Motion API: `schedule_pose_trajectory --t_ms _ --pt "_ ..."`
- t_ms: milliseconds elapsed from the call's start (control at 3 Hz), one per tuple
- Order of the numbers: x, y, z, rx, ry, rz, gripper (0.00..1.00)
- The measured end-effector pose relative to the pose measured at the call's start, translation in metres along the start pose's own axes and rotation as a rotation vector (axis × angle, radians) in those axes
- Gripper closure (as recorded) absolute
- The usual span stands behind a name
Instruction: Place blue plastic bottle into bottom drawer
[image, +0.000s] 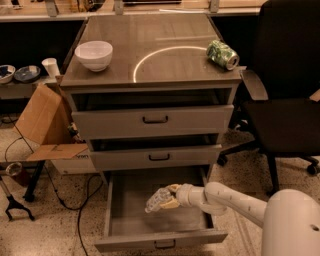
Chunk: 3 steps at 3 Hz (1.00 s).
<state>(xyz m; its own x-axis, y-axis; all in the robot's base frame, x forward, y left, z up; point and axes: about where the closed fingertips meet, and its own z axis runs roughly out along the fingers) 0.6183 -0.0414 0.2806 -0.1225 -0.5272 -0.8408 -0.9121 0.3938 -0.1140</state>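
The bottom drawer (160, 243) of the grey cabinet is pulled open, and I see its bare floor inside. My gripper (170, 197) reaches in from the right on a white arm and is shut on the blue plastic bottle (158, 200). The bottle is clear, lies roughly sideways, and hangs just above the drawer floor near its middle. The green patterned can (222, 53) lies on its side at the right front of the cabinet top.
A white bowl (94, 54) stands on the cabinet top (155, 75) at the left. The two upper drawers (154, 120) are slightly ajar. A black office chair (285, 100) stands to the right. A cardboard box (42, 120), cables and a stand are on the floor at the left.
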Motion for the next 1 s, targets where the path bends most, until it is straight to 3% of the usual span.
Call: schedule_pose_trajectory --t_ms 1000 --pt "0.063 0.022 0.018 -0.091 0.027 0.232 0.27"
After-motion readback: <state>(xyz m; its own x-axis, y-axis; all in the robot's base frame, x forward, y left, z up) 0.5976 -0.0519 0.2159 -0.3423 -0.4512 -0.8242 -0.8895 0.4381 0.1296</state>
